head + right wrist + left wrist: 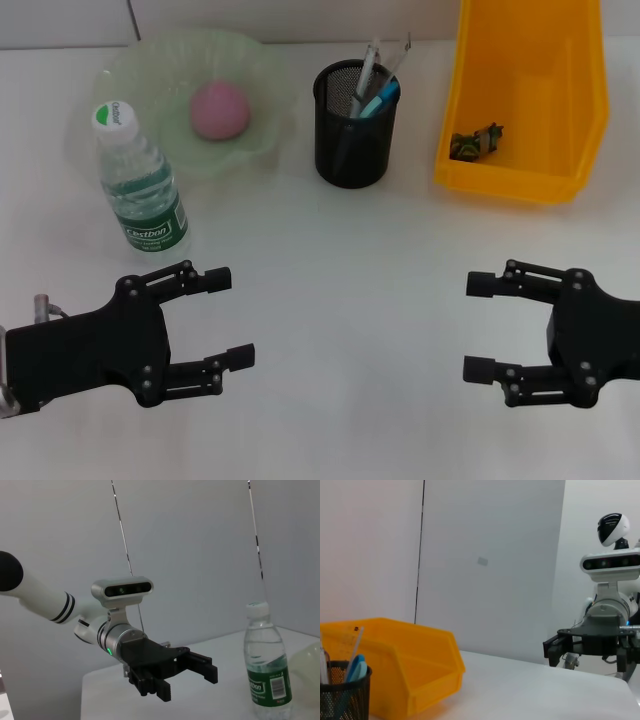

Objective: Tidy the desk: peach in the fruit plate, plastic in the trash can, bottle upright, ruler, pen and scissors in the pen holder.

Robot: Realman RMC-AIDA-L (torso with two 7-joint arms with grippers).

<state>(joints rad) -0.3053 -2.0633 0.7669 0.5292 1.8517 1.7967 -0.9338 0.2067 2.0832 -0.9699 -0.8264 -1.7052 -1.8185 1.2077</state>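
Note:
A pink peach lies in the pale green fruit plate at the back left. The clear bottle with a green label stands upright just in front of the plate, also seen in the right wrist view. The black mesh pen holder holds a ruler, a blue pen and scissors. Crumpled plastic lies inside the yellow trash can. My left gripper is open near the front left, nothing between its fingers. My right gripper is open at the front right, likewise empty.
The white table stretches between the two grippers. In the left wrist view the yellow bin and pen holder sit near a white wall, with the right gripper farther off.

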